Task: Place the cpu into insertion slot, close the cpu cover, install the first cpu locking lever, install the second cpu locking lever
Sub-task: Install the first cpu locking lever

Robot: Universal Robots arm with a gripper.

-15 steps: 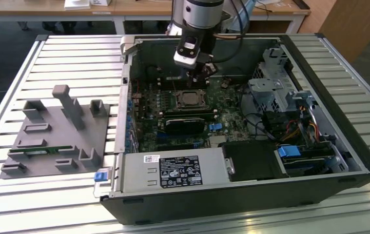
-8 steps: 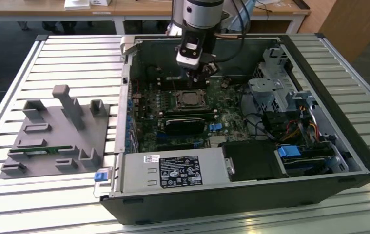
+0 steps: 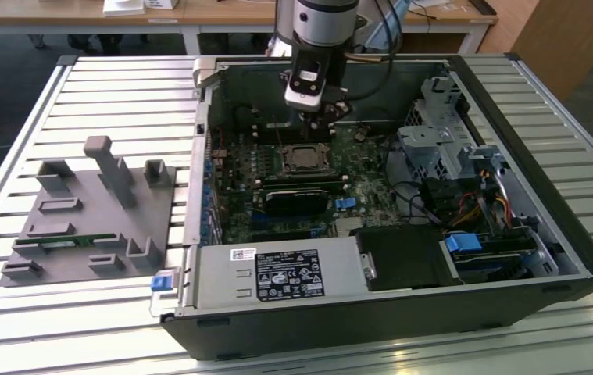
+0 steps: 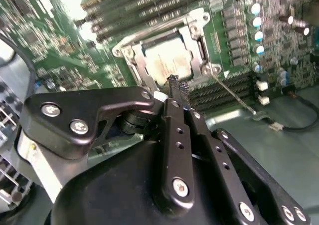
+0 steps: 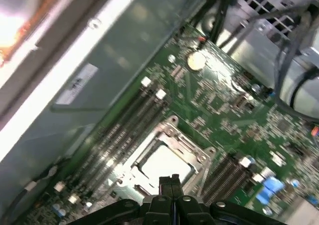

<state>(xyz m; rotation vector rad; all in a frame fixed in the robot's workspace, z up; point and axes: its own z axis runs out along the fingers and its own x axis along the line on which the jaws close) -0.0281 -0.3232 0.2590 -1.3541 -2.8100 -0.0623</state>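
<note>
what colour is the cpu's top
The cpu top is pale silver-grey, best in the second wrist view.

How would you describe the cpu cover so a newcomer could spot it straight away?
Look inside the open computer case at the green motherboard. Near its middle sits a square silver frame, the cpu cover, with the pale cpu showing through its window. Unlike the long dark memory slots alongside, it is square, shiny metal.

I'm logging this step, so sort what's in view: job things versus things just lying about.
Job: cpu, cover, lever, gripper.
Lying about: grey fixture, memory slots, coin battery, power supply, cables.
</note>
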